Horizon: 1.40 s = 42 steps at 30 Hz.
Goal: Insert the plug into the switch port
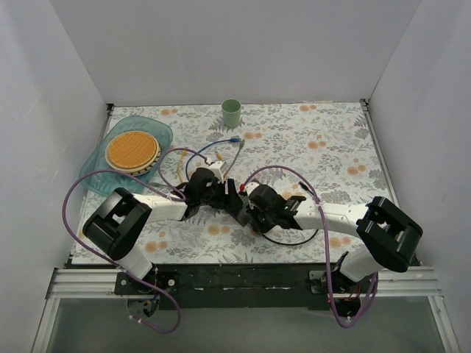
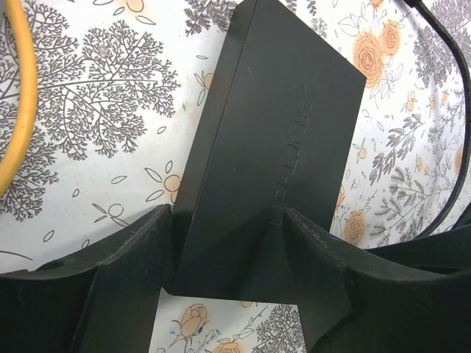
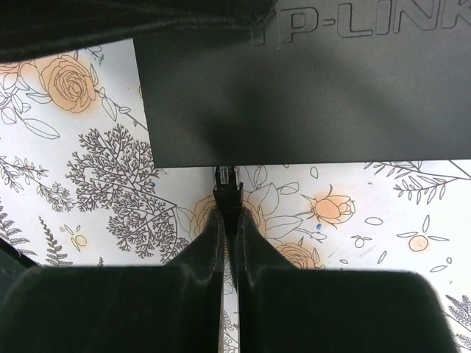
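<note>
Left jaws clamp the rigid switch (image 2: 272,147) by its sides; right jaws pinch the small stiff plug (image 3: 227,193), seemingly touching it.

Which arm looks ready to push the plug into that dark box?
The right arm. The right gripper is shut on the plug, whose tip sits at the edge of the switch. The left gripper only clamps the switch by its sides, steadying it.

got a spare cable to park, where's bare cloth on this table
Bare cloth: right of the green cup, out to the right wall. Crowded: teal tray far left, loose cables beside it, left end effector and right end effector meeting at the switch mid-table.
</note>
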Available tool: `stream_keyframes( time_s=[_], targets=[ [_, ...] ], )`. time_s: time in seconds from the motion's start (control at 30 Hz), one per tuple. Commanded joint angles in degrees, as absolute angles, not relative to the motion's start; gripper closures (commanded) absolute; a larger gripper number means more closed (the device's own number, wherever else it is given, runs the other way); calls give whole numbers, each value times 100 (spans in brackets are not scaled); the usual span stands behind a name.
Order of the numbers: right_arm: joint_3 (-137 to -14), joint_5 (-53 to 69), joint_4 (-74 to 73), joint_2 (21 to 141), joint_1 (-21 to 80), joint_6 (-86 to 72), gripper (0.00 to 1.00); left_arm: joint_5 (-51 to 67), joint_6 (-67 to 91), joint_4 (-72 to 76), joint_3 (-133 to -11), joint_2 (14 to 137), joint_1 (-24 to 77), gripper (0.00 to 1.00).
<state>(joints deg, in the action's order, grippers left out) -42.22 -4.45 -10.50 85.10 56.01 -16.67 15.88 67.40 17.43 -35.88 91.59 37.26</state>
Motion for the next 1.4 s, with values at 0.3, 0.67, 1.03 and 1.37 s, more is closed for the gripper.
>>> stream_keyframes(
  time_s=[0.3, 0.67, 1.03, 1.37],
  targets=[
    [-4614, -941, 351, 8464, 5572, -1872, 99, 2145, 7602, 1485, -3331, 8649, 4403, 41],
    [-4798, -791, 510, 8455, 5581, -1723, 99, 2188, 7602, 1327, -3568, 8719, 4790, 42],
    [-5124, -738, 536, 8534, 5572, -1811, 99, 2276, 7734, 1239, -3603, 8411, 5001, 42],
    [-5107, -501, 782, 8561, 5572, -1705, 99, 2434, 7699, 1344, -3779, 8446, 5396, 40]
  ],
)
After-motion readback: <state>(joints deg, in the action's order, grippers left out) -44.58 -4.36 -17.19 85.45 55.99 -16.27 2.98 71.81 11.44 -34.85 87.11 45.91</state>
